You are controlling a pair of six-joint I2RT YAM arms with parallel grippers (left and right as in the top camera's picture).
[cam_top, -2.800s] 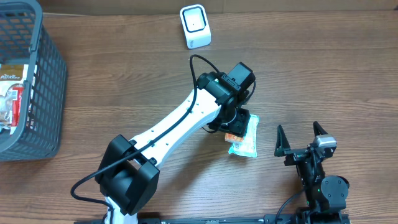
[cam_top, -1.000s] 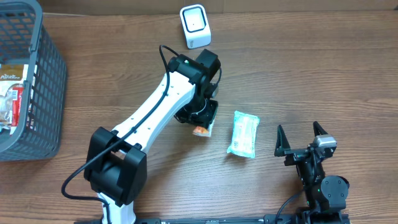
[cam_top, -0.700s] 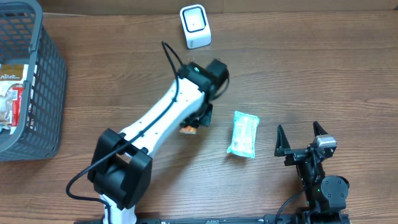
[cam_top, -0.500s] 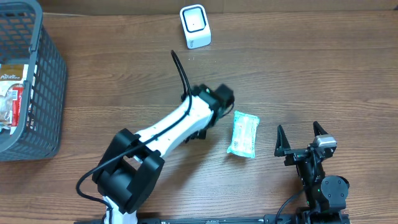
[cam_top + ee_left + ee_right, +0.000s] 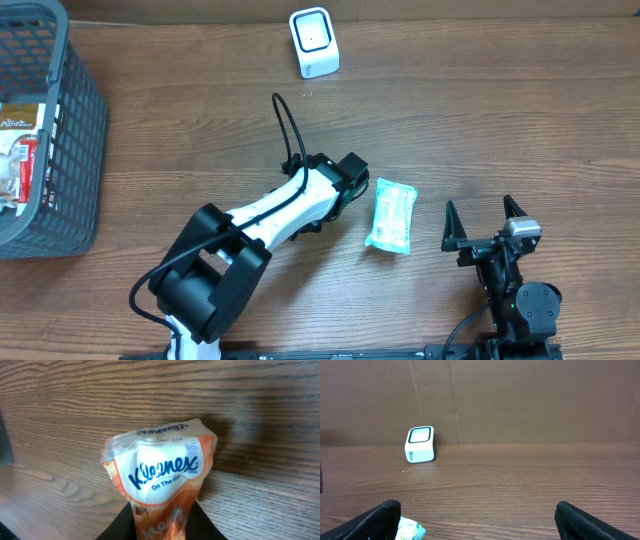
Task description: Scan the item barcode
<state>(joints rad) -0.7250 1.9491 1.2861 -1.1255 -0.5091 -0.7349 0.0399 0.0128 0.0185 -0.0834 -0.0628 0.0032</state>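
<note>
An orange-and-white Kleenex tissue pack (image 5: 160,467) fills the left wrist view, close over the wooden table. My left gripper (image 5: 162,525) is shut on its orange lower end, a black finger pressed against each side. From overhead, the left gripper (image 5: 343,187) sits low at mid-table and hides that pack. The white barcode scanner (image 5: 313,42) stands at the far edge and is also seen from the right wrist as the scanner (image 5: 420,444). My right gripper (image 5: 484,222) rests open and empty near the front right.
A teal-and-white packet (image 5: 391,216) lies just right of the left gripper, and this packet (image 5: 410,530) peeks into the right wrist view. A dark mesh basket (image 5: 70,130) holding packaged items stands at the left edge.
The left arm swung the tissue pack left from over the teal packet and lowered it beside the teal packet. The right arm stayed still.
</note>
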